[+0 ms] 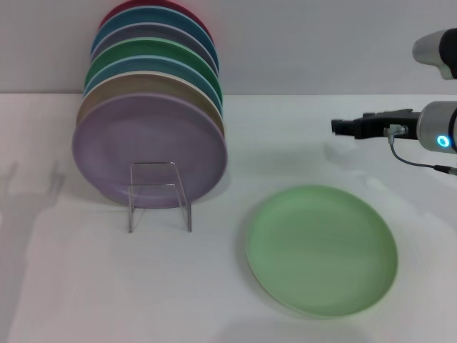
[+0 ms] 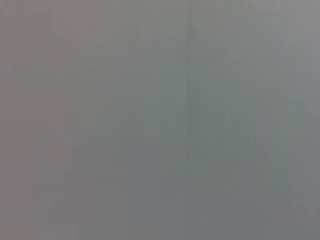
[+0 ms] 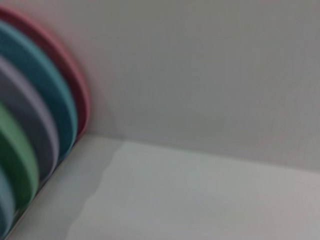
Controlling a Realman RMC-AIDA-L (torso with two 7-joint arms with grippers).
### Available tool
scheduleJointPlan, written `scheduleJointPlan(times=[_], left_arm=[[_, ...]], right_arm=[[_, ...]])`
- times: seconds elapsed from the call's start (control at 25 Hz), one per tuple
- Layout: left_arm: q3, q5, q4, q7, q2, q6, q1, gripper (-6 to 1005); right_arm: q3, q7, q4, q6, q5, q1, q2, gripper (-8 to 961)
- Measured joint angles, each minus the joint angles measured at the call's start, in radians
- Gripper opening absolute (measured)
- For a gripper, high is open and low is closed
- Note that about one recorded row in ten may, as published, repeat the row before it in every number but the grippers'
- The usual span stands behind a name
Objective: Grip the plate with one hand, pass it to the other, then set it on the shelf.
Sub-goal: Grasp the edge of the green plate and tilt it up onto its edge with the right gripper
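The right gripper (image 1: 343,126) hangs above the tabletop (image 1: 64,286), beyond the plate (image 1: 321,250), holding nothing, its finger state I cannot tell; the plate lies flat, right of the shelf (image 1: 158,194); gripping seems not yet begun, so the next move likely calls for descending to the rim; the left gripper is unseen.

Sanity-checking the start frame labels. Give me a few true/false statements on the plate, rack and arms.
1. The mint-green plate lies flat on the table. True.
2. The right gripper grips the plate. False: it hangs above the table beyond the plate, touching nothing.
3. A lavender plate is the frontmost one in the rack. True.
4. The left gripper shows in the head view. False: it is not in view anywhere, and the left wrist view is blank grey.
5. The mint-green plate leans against the rack. False: it lies apart, toward the robot's right.
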Motion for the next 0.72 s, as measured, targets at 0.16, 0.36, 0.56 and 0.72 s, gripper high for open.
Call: scheduleJointPlan(times=[0.16,0.36,0.56,0.72], left_arm=[[-0.032,0.0,0.0,0.0,0.0,-0.027,-0.011,742],[-0.04,0.0,0.0,0.001,0.0,-0.03,-0.017,742],[-0.047,0.0,-0.003,0.001,0.0,-0.031,-0.021,741],[-0.048,0.0,-0.007,0.001,0.0,-0.031,-0.021,741]], right_arm=[[0.071,0.14,0.135,0.311,-0.134,0.008,0.003,679],[0.165,0.194,0.159,0.533,-0.169,0.034,-0.004,679],[0.281,0.217,0.146,0.714,-0.227,0.06,-0.01,680],[0.295,0.219,0.139,0.753,-0.233,0.06,-0.01,678]])
